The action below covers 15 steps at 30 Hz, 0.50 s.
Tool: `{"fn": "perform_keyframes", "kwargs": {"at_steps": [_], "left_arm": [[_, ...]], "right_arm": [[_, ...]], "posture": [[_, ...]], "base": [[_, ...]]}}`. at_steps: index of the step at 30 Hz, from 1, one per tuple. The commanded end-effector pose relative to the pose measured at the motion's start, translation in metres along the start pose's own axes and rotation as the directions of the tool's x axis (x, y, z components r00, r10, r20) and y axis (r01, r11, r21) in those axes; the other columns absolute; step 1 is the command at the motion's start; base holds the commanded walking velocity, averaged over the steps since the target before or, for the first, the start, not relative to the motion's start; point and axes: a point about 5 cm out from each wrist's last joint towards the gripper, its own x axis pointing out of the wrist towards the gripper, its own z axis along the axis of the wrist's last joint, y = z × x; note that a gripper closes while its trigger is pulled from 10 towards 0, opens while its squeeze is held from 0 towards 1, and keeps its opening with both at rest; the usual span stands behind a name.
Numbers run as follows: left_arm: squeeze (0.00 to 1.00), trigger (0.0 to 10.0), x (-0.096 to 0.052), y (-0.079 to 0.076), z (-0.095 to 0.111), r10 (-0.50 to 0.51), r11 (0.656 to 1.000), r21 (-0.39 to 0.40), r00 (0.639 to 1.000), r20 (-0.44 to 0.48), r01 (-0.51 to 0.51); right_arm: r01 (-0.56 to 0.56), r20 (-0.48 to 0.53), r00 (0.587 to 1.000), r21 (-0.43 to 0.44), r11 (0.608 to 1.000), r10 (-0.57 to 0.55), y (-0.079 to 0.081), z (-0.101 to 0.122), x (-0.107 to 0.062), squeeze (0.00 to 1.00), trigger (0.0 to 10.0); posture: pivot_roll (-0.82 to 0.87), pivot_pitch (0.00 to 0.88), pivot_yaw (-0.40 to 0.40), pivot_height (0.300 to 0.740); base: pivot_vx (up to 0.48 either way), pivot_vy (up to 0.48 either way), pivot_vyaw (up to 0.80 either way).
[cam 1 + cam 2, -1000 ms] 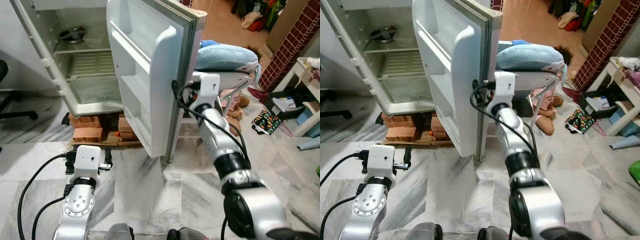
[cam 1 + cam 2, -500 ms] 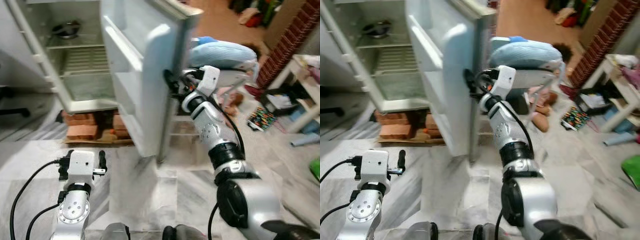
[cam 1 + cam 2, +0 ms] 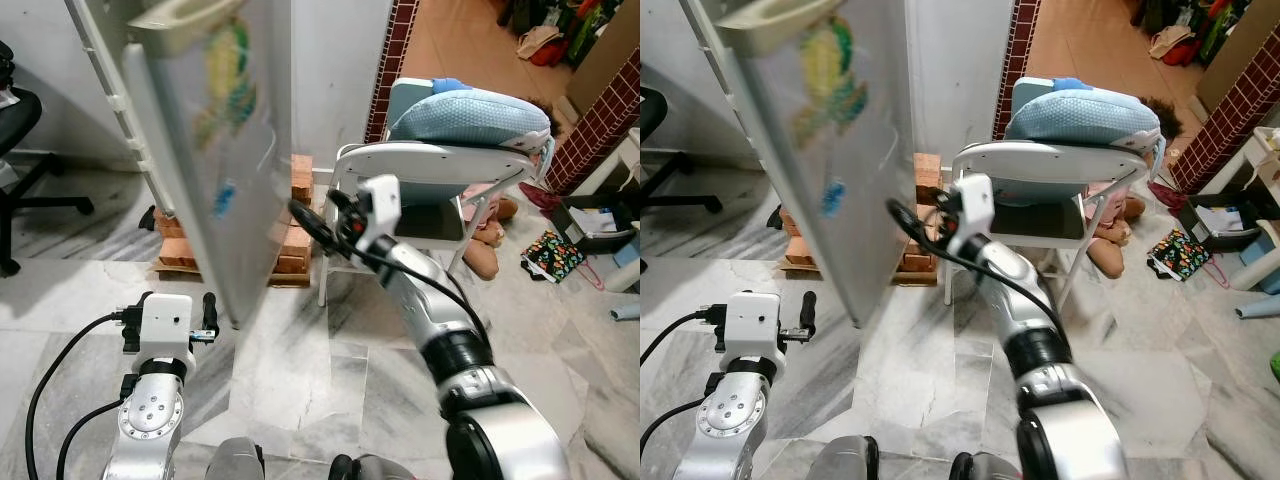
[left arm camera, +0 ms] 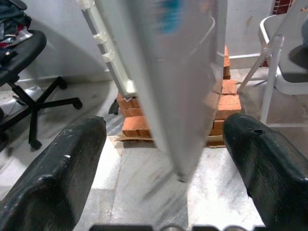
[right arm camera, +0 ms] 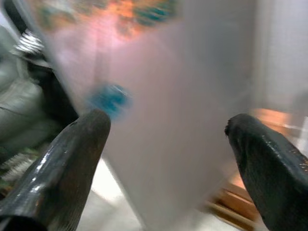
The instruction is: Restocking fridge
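Observation:
The white fridge door (image 3: 225,150) is blurred, with its outer face and colourful stickers turned toward me. It hides the inside of the fridge. My right gripper (image 3: 303,220) reaches out at mid-height, right at that outer face, fingers open. In the right wrist view the door (image 5: 168,110) spans the gap between the two black fingers (image 5: 72,159). My left gripper (image 3: 172,298) hangs low on the left, open and holding nothing. In the left wrist view its fingers (image 4: 57,178) frame the door's lower edge (image 4: 180,144).
A white folding chair (image 3: 440,160) carrying a blue cushion (image 3: 470,110) stands just right of the fridge, and a person is partly hidden behind it. Red bricks (image 3: 290,240) prop up the fridge. A black office chair (image 3: 20,110) is at the far left. Clutter (image 3: 555,255) lies at the right.
The fridge door has swung from wide open toward shut, so its shelves and the fridge interior are now covered. My right gripper followed it leftward. The head camera also shifted.

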Motion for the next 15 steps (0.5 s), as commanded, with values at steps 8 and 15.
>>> {"fn": "perform_keyframes", "kwargs": {"at_steps": [8,15], "left_arm": [[0.0,10.0,0.005,-0.008,-0.001,-0.042,0.999,-0.014,0.999,-0.017,0.042],[0.0,10.0,0.008,-0.009,-0.001,-0.048,0.999,-0.013,0.999,-0.018,0.047]], "right_arm": [[0.126,0.005,0.992,-0.047,0.991,-0.126,-0.011,-0.013,-0.029,0.0,10.0],[0.165,-0.013,0.986,-0.052,0.985,-0.166,-0.001,-0.029,-0.039,0.0,10.0]], "posture": [[0.18,0.099,-0.03,0.74],[0.16,0.089,-0.026,0.74]], "base": [[0.0,0.48,0.0],[0.0,0.48,0.0]]}}
